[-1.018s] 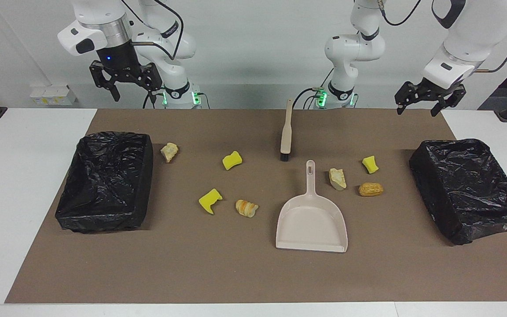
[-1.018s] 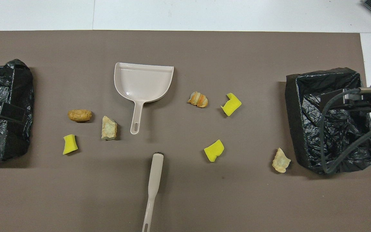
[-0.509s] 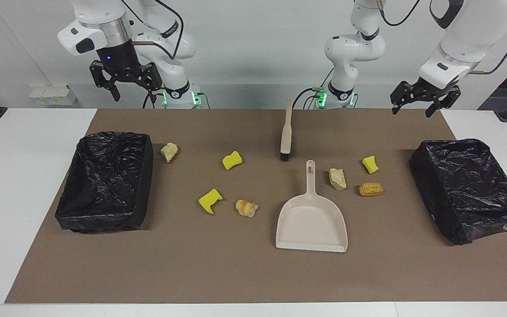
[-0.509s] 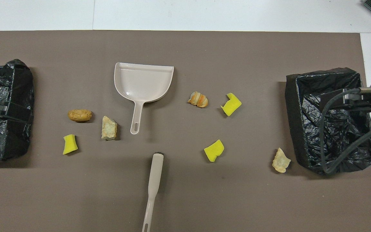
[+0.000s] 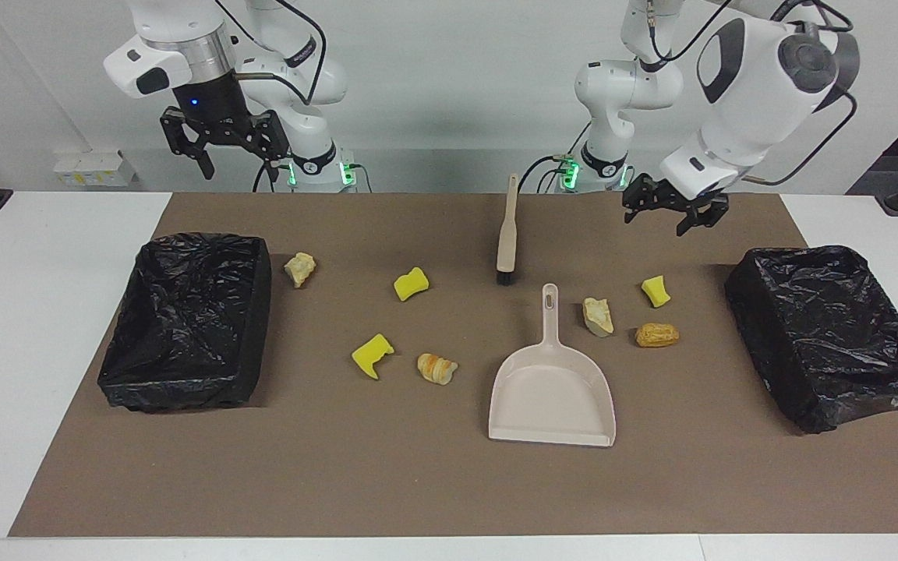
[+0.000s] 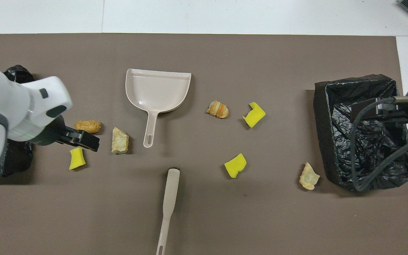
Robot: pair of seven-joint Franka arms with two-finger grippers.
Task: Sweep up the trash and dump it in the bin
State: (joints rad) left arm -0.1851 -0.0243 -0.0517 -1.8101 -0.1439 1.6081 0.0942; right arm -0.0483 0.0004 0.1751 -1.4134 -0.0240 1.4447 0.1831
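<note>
trash: seven scraps loose on the brown mat, none in the dustpan or a bin
yellow chunks: three; one toward the left arm's end, two toward the right arm's end, one nearer the robots than the other
bread lumps: four; pale lump just beside the dustpan handle, golden lump next to it toward the left arm's end, striped lump beside the farther yellow chunk, last lump just beside the bin at the right arm's end
dustpan: beige, flat on the mat mid-desk, handle pointing toward the robots, mouth away from them
brush: beige, black bristles, lying flat, nearer the robots than the dustpan, bristle end close to the dustpan handle tip, not touching
bins: two with black liners, one at the right arm's end, one at the left arm's end
left claw: in the air, fingers spread, empty; over the mat by the yellow chunk at its end
right claw: up high above the desk's edge at the robots' end, near its bin; fingers spread, empty; arm waiting
desk: white, mat covers most of it
</note>
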